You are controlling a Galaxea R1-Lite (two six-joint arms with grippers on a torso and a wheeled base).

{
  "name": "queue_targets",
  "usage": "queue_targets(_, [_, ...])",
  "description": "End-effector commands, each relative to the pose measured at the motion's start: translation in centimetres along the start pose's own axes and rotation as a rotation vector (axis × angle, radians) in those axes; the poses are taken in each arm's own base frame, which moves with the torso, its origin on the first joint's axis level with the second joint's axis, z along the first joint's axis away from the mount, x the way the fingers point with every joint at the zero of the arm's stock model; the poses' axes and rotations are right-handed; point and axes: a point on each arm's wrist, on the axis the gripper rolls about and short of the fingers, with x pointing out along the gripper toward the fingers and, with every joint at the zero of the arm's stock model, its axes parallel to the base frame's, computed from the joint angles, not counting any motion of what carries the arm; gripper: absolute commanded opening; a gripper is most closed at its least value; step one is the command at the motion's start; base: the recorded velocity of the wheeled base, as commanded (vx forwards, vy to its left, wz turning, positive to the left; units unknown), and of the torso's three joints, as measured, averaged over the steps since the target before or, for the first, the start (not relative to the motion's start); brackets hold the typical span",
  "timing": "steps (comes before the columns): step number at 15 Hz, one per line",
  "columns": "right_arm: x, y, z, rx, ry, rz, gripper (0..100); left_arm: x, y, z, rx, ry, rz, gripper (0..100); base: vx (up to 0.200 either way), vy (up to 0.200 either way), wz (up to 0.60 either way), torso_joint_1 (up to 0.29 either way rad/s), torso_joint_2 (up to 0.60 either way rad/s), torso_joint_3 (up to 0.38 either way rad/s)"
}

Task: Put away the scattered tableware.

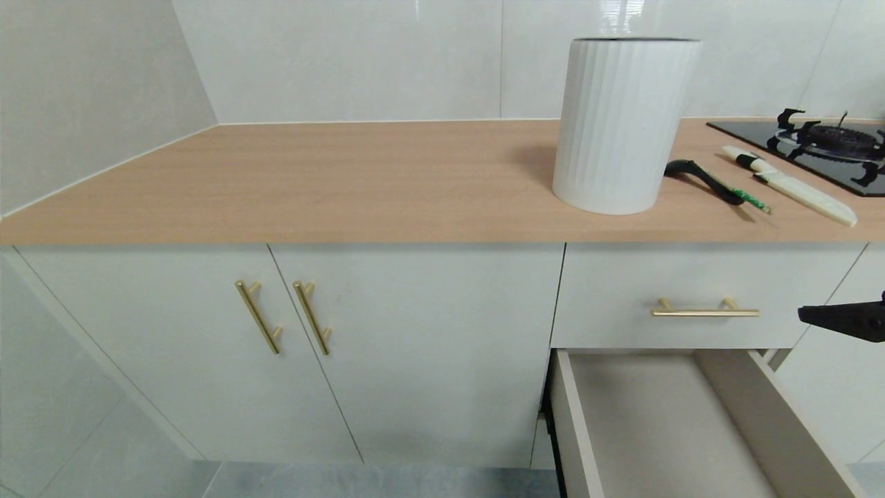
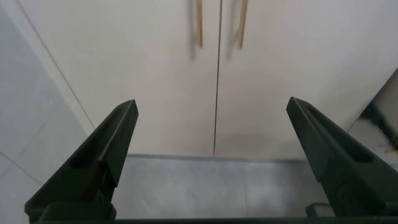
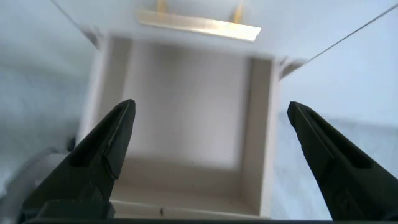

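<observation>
Now the drawer stands open below my right gripper, released like the left gripper. Next, I judge, it must reach the white knife on the table.

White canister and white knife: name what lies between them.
A black utensil with a green end lies between the white canister and the white knife, in the head view.
</observation>
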Motion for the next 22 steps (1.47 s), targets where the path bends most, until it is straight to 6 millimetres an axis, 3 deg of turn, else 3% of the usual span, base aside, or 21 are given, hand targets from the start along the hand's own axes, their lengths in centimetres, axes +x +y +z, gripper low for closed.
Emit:
queue_targets(1, [-0.3, -0.1, 0.8, 0.008, -0.047, 0.001, 100, 0.0, 0.0, 0.0, 0.000, 0.002, 0.001, 100, 0.000, 0.000, 0.00, 0.090, -0.54, -0.290])
queue_targets(4, [1.9, -0.7, 4.4, 0.044, -0.090, -0.035, 100, 0.0, 0.0, 0.0, 0.000, 0.002, -0.001, 100, 0.000, 0.000, 0.00, 0.155, -0.49, -0.307])
queue_targets(7, [7.9, -1.2, 7.6, 0.067, 0.031, -0.066, 100, 0.0, 0.0, 0.0, 0.000, 0.002, -0.001, 100, 0.000, 0.000, 0.00, 0.062, -0.17, -0.113])
queue_targets(8, [8.4, -1.2, 7.7, 0.077, 0.043, -0.066, 100, 0.0, 0.0, 0.0, 0.000, 0.002, 0.001, 100, 0.000, 0.000, 0.00, 0.000, 0.00, 0.000])
queue_targets(9, [10.8, -1.0, 8.1, 0.125, 0.085, -0.064, 100, 0.0, 0.0, 0.0, 0.000, 0.002, 0.001, 100, 0.000, 0.000, 0.00, 0.000, 0.00, 0.000])
queue_targets(11, [12.9, -0.8, 8.3, 0.131, 0.085, -0.065, 100, 0.0, 0.0, 0.0, 0.000, 0.002, 0.001, 100, 0.000, 0.000, 0.00, 0.000, 0.00, 0.000])
queue_targets(15, [15.3, -0.6, 8.3, 0.138, 0.077, -0.069, 100, 0.0, 0.0, 0.0, 0.000, 0.002, 0.001, 100, 0.000, 0.000, 0.00, 0.000, 0.00, 0.000])
queue_targets(22, [16.2, -1.5, 8.3, 0.155, 0.071, -0.096, 100, 0.0, 0.0, 0.0, 0.000, 0.002, 0.001, 100, 0.000, 0.000, 0.00, 0.000, 0.00, 0.000])
